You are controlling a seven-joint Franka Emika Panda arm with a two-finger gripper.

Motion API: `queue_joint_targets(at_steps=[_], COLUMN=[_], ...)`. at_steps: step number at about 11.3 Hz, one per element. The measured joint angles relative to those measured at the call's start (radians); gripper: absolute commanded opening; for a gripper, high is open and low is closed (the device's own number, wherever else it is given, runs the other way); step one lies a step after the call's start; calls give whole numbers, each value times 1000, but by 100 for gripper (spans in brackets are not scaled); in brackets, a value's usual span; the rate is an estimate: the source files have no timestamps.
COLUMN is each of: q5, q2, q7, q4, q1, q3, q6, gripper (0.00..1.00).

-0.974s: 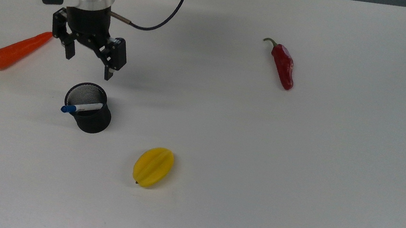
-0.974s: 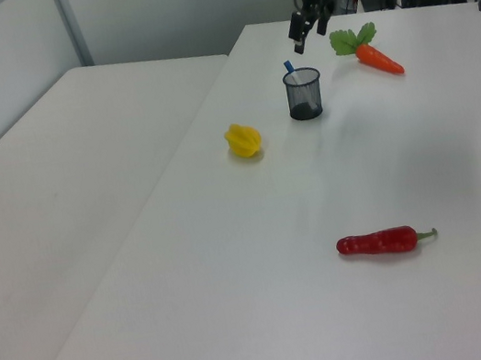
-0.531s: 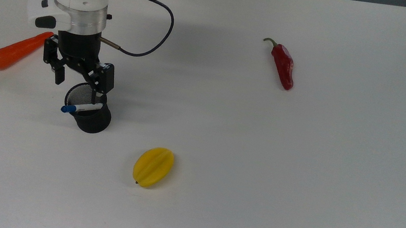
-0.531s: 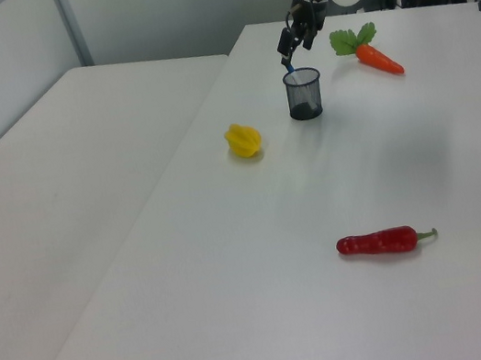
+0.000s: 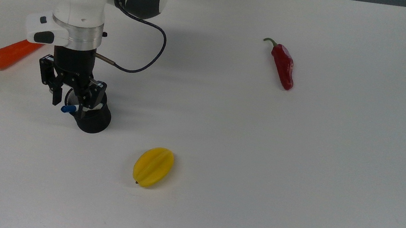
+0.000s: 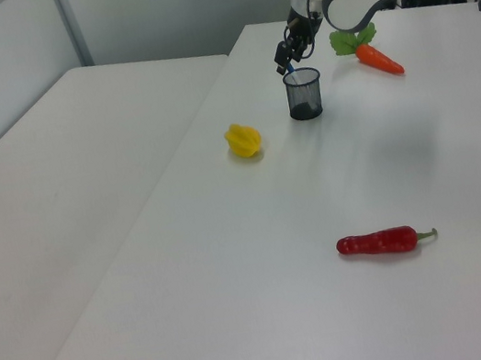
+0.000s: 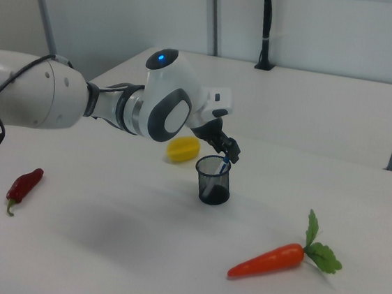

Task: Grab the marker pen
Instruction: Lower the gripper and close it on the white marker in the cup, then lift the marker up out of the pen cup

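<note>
Pen: the marker pen [image 5: 68,109] stood slanted in the black mesh cup [image 5: 94,122], its blue cap poking out over the rim toward the top view's left; in the right view its blue tip [image 7: 223,167] showed just above the cup's mouth.
End effector: the end effector [image 5: 69,100] hung directly over the cup with its fingers apart, one on either side of the protruding cap, and nothing was clamped between them.
Around it: a carrot [image 5: 8,55] lay near the arm on the top view's left, a yellow fruit [image 5: 153,167] sat in front of the cup, and a red chili [image 5: 283,65] lay well apart on the white tabletop [image 5: 300,164].
Risk, cup: the finger nearer the cup looked close to the rim, so a further drop might have caught the mesh and tipped or shoved the light cup.
Risk, grip: closing only on the rounded cap end could have let the slanted pen pivot or slip back into the cup.
Risk, lift: pulling straight up on a leaning pen might have dragged the cup along with it.
Change: a second earlier the end effector had been higher and farther back, beside the carrot's tip; since then it had come forward and down over the cup, hiding most of the white barrel, while the pen and cup had not shifted.
</note>
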State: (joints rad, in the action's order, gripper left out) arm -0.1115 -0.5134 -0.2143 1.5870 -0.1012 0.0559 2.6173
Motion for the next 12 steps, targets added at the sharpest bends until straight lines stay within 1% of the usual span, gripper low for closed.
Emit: queue_joint_targets(at_steps=[2,5,6,7,12], q5=[-6,-8,-8,-8,-8], q2=[-2,-2,-2,-2,0], q7=[0,0,0,0,0], q4=[0,-2,-2,-2,-7], q1=[0,0,0,0,0], q3=[0,0,0,0,0], q6=[13,13,13,14,14], gripper=[28,14,12,8,7])
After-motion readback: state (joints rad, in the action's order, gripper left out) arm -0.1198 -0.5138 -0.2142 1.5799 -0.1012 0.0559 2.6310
